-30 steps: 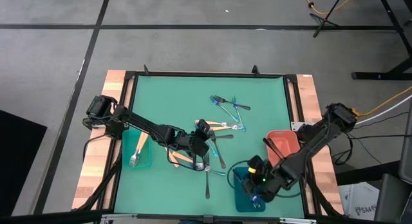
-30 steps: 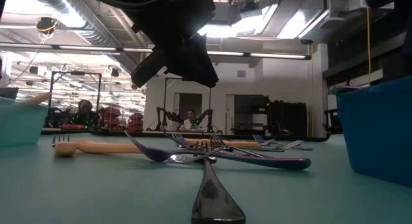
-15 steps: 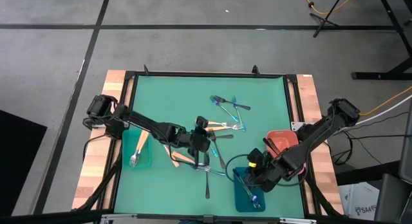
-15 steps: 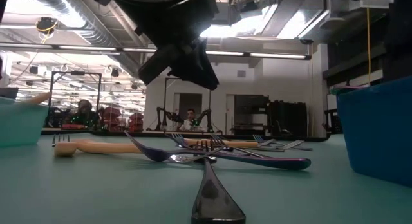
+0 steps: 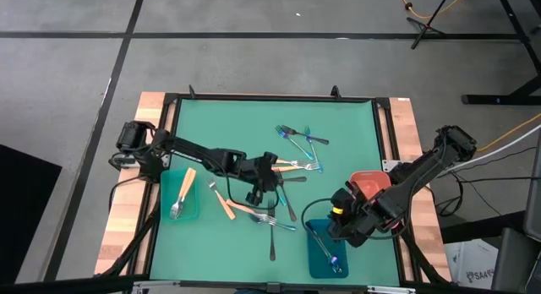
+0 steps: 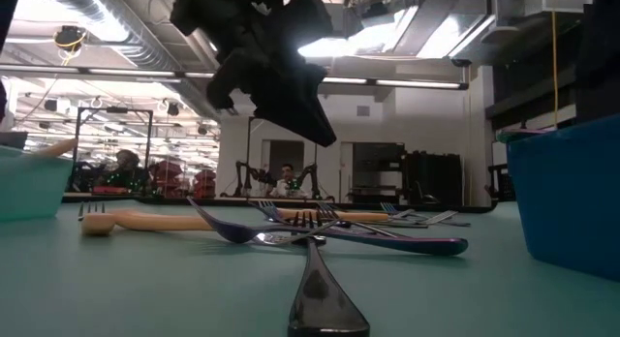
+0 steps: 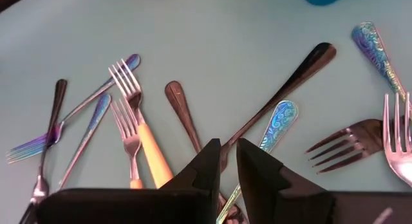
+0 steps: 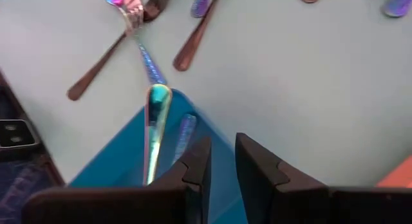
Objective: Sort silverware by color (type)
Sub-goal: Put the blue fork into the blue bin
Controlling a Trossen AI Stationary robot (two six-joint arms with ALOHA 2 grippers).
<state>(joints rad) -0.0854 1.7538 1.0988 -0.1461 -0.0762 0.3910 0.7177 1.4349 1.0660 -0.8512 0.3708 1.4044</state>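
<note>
Silverware lies scattered on the green mat: a middle pile (image 5: 286, 171), a far cluster (image 5: 300, 140), an orange-handled piece (image 5: 224, 201) and a dark fork (image 5: 272, 239). My left gripper (image 5: 264, 182) hovers over the middle pile, its fingers a narrow gap apart and holding nothing. In its wrist view it (image 7: 228, 143) is above an orange-handled fork (image 7: 145, 137) and a dark handle (image 7: 283, 95). My right gripper (image 5: 336, 220) hangs over the far end of the blue tray (image 5: 314, 262), narrowly open (image 8: 222, 140). Iridescent pieces (image 8: 154, 130) lie in that tray.
A teal tray (image 5: 193, 211) at the left holds orange-handled spoons (image 5: 182, 191). A salmon tray (image 5: 369, 182) sits at the right, beside my right arm. In the low view a dark utensil (image 6: 320, 298) lies nearest, and the blue tray wall (image 6: 572, 192) stands at the right. People sit in the room behind.
My left gripper has shifted a little toward the table's far edge and turned about over the middle pile, its tip now slanting down. My right gripper has drawn back from above the blue tray's near part toward the far edge. The silverware has stayed put.
</note>
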